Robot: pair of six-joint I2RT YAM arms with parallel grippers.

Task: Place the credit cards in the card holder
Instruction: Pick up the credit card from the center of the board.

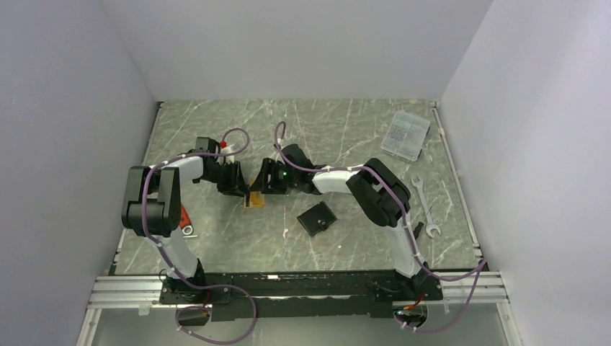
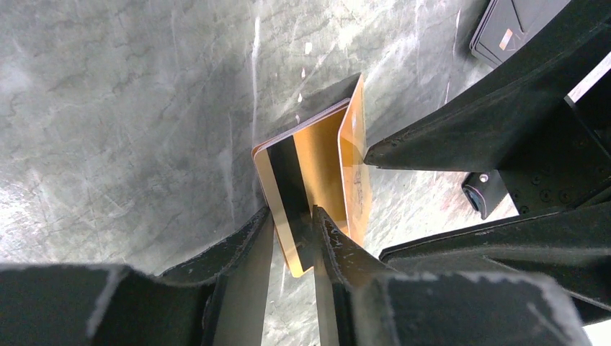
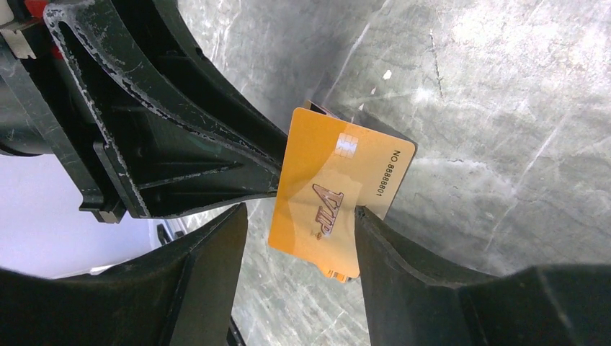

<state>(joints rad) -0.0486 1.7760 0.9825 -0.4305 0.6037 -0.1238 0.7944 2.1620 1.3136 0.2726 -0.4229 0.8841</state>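
An orange-gold credit card (image 1: 253, 199) stands on edge on the table between my two grippers. My left gripper (image 1: 241, 187) is part open around it; the left wrist view shows its black-striped back (image 2: 292, 180) between my fingers (image 2: 294, 220). A second orange-gold face (image 2: 355, 166) stands close beside it. My right gripper (image 1: 265, 180) is open around the card's "VIP" face (image 3: 324, 194), which rests against one finger (image 3: 382, 238). The black card holder (image 1: 317, 218) lies closed on the table to the right, also at the left wrist view's top corner (image 2: 515, 25). The other cards are out of view.
A clear plastic box (image 1: 405, 135) sits at the back right. A wrench lies near the right edge. A red-handled tool (image 1: 184, 220) lies by the left arm. White walls close in three sides.
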